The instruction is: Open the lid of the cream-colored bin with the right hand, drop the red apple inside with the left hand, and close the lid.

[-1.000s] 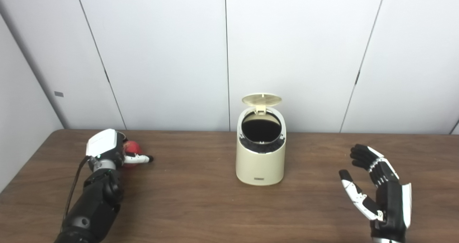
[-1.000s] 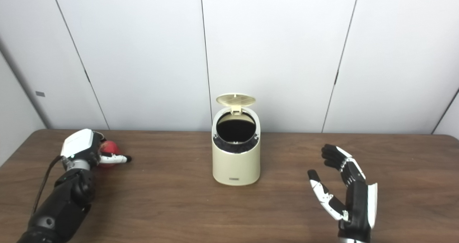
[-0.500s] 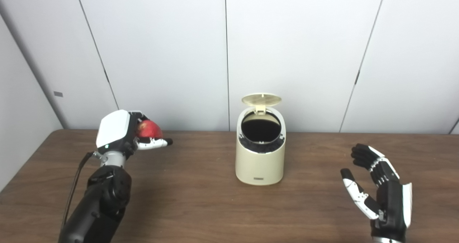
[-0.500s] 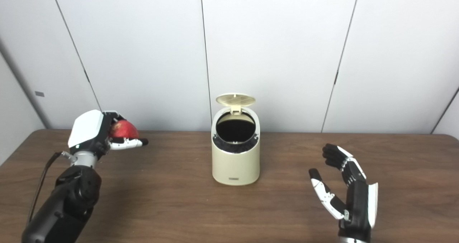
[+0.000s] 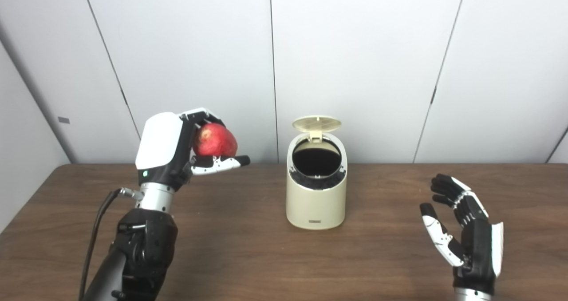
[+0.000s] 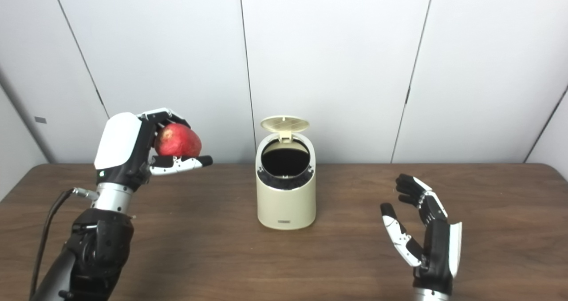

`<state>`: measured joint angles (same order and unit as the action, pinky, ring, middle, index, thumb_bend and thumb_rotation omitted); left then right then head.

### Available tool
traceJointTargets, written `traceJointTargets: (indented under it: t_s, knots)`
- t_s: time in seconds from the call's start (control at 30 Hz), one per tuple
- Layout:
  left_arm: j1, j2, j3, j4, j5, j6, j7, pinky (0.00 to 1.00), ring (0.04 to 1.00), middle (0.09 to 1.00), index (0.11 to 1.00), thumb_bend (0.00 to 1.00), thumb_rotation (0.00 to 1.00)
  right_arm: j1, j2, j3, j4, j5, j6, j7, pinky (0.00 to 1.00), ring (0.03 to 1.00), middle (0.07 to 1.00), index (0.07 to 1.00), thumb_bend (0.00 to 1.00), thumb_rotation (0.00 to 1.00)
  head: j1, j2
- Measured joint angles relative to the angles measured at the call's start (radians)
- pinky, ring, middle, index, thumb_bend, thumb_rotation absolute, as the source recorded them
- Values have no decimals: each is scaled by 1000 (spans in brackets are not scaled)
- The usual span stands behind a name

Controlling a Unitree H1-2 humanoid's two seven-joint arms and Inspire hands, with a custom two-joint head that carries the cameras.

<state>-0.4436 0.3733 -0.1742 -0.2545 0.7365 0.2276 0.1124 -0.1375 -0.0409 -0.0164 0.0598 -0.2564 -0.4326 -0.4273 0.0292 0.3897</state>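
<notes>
The cream-colored bin [image 5: 316,203] stands mid-table with its round lid [image 5: 316,123] flipped up at the back, showing a dark opening. My left hand [image 5: 177,148] is raised above the table, left of the bin and about level with its top, shut on the red apple [image 5: 214,140]. The thumb runs under the fruit and the fingers curl over it. My right hand [image 5: 466,234] hovers low over the table to the bin's right, open, palm toward the bin, holding nothing.
The brown wooden table [image 5: 248,256] spans the whole view, its back edge against white wall panels [image 5: 355,61]. A black cable [image 5: 95,243] hangs along my left forearm.
My left hand has lifted the apple off the table and carried it up and rightward toward the bin. The right hand stays put. The camera has shifted slightly.
</notes>
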Motion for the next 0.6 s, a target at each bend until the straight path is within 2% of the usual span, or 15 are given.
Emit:
traceJointTargets:
  t_s: [0.23, 0.37, 0.47, 0.6]
  knots:
    - [1, -59, -17, -73, 45, -57, -15, 331, 440, 508, 498, 475, 0, -5, -1, 7, 7, -1, 0, -7, 641, 701, 714, 715, 247, 363, -2, -5]
    - [3, -108, -39, -78, 67, -92, -30, 331, 440, 509, 500, 475, 0, -7, -2, 17, 10, -2, 0, -20, 637, 700, 715, 715, 247, 365, -5, -8]
    - [8, -138, -47, -93, 74, -101, -44, 325, 436, 507, 511, 474, 0, -8, -3, 24, 10, -1, 0, -27, 642, 706, 721, 719, 239, 333, -9, -9]
    - [13, -176, -62, -99, 89, -113, -56, 327, 431, 500, 506, 475, 0, -9, -3, 28, 13, 3, 0, -35, 644, 704, 719, 720, 247, 347, -9, -9]
